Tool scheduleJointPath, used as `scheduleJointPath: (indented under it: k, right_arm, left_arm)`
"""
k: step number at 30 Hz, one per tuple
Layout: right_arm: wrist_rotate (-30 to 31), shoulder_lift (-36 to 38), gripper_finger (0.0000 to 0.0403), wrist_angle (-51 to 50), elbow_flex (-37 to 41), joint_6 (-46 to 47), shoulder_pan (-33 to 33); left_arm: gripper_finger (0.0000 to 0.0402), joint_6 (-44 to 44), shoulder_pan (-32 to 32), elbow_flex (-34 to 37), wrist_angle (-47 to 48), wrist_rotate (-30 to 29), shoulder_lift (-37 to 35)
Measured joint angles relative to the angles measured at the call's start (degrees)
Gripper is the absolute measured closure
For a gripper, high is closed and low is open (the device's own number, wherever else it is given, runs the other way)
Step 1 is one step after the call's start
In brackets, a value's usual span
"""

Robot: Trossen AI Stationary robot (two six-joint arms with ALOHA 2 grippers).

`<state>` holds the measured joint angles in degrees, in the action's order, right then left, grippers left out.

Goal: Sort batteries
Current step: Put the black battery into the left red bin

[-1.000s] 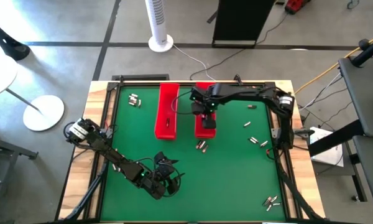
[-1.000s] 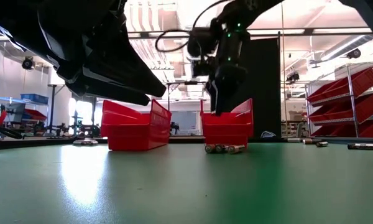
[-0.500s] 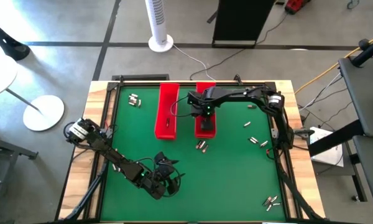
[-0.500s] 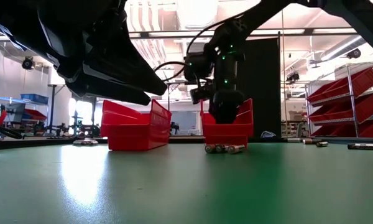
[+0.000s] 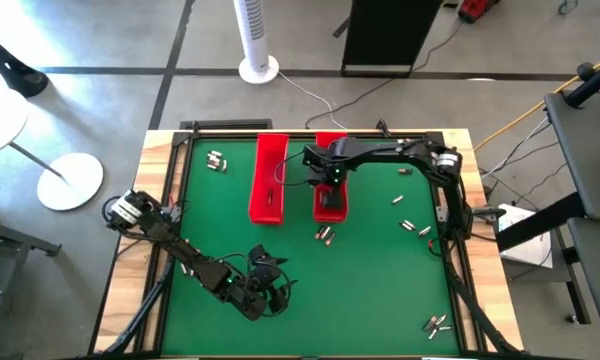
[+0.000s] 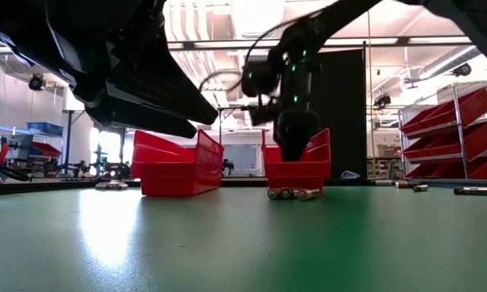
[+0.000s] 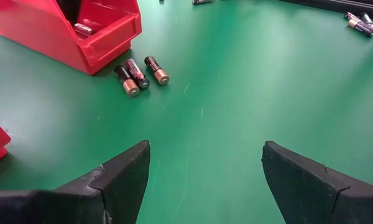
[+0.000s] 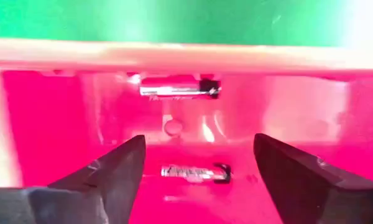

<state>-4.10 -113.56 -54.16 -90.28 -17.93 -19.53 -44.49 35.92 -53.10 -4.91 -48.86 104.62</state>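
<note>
Two long red trays point(image 5: 268, 180) point(image 5: 329, 208) side by side on green table point(image 5: 380, 280); white tower fan point(image 5: 255, 35) beyond.

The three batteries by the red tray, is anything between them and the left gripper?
Nothing visible: in the left wrist view only bare green mat lies between the open left gripper and the three batteries beside the red tray.

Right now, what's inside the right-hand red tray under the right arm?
The right wrist view shows two batteries lying on the floor of the right red tray, between the open fingers of the right gripper. The arm covers most of the tray from above.
</note>
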Motion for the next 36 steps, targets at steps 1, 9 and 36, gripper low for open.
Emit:
scheduleJointPath:
  k: [1,9,36]
  right_arm:
    - [0.6,1.3,0.0103,-0.2,0.0,0.0,0.2]
    - [5.7,14.0,0.0073,-1.9,0.6,5.2,6.8]
    - [32.3,23.9,0.0050,58.8,51.0,43.8,37.2]
  left_arm:
    - [0.0116,0.0,0.0,0.0,0.0,0.0,0.0]
    - [0.0116,0.2,0.0,0.0,0.0,0.0,0.0]
    - [0.0116,0.5,-0.8,-0.1,-1.7,-0.2,3.0]
